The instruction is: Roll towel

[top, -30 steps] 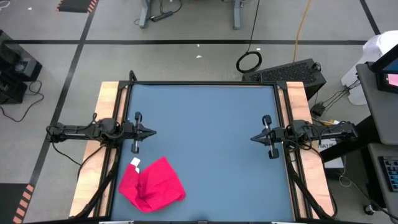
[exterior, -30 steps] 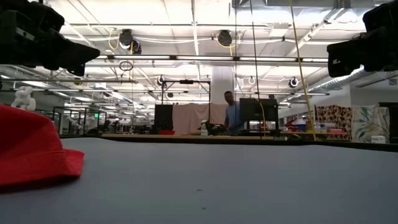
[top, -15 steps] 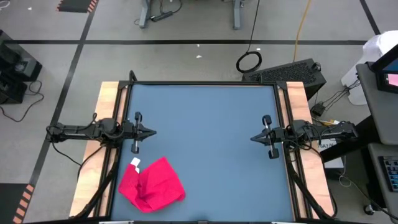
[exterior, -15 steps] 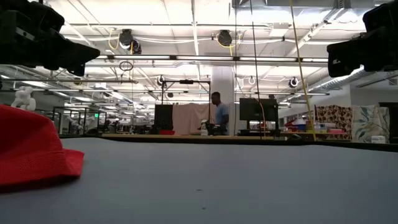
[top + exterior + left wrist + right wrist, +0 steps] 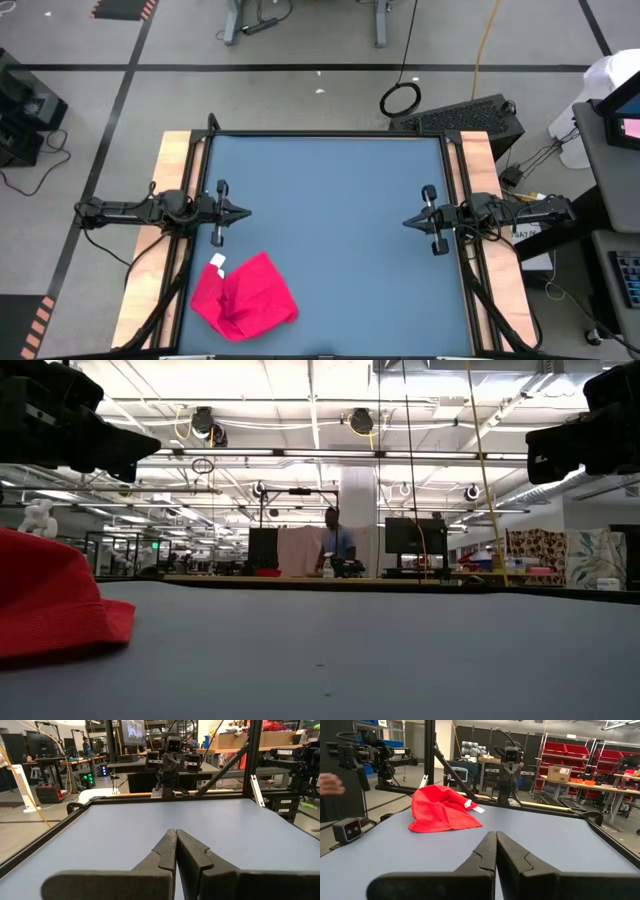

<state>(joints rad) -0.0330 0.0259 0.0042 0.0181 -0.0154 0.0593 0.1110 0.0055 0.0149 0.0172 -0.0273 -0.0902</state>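
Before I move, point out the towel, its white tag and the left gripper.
towel (image 5: pixel 245 298), high view, middle of the crumpled red cloth.
white tag (image 5: pixel 217 264), high view, centre of the tag at the towel's edge.
left gripper (image 5: pixel 243 212), high view, tip of its shut fingers.

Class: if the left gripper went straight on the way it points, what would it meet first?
Probably nothing on the table: the left gripper points across bare blue tabletop toward the right gripper; the towel lies off that line.

Grey floor (image 5: pixel 300 95), bright ceiling lights (image 5: pixel 300 420), red bins (image 5: pixel 570 757)
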